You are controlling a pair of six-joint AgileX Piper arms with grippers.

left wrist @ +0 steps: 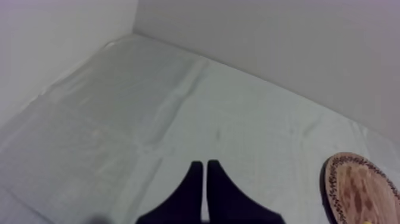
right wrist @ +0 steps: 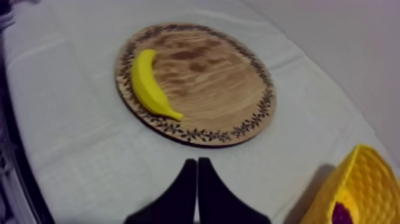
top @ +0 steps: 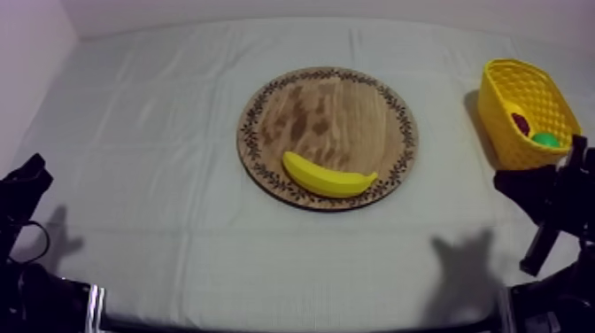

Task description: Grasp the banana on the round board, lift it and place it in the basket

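Observation:
A yellow banana [top: 328,175] lies on the front part of the round wooden board [top: 332,111] with a patterned rim, at the table's middle. The yellow basket [top: 524,111] stands at the right, with a small red fruit [top: 521,122] and something green [top: 546,140] inside. My right gripper [top: 567,190] is raised at the right, just in front of the basket. In the right wrist view its fingers [right wrist: 197,170] lie together as a narrow wedge, short of the board [right wrist: 208,77] and banana [right wrist: 149,83]. My left gripper [left wrist: 205,170] is shut over bare cloth, left of the board [left wrist: 360,187].
Grey-white cloth [top: 150,133] covers the table, with walls behind and at the left. The basket [right wrist: 357,190] sits close beside my right gripper. Open cloth lies between the board and the front edge.

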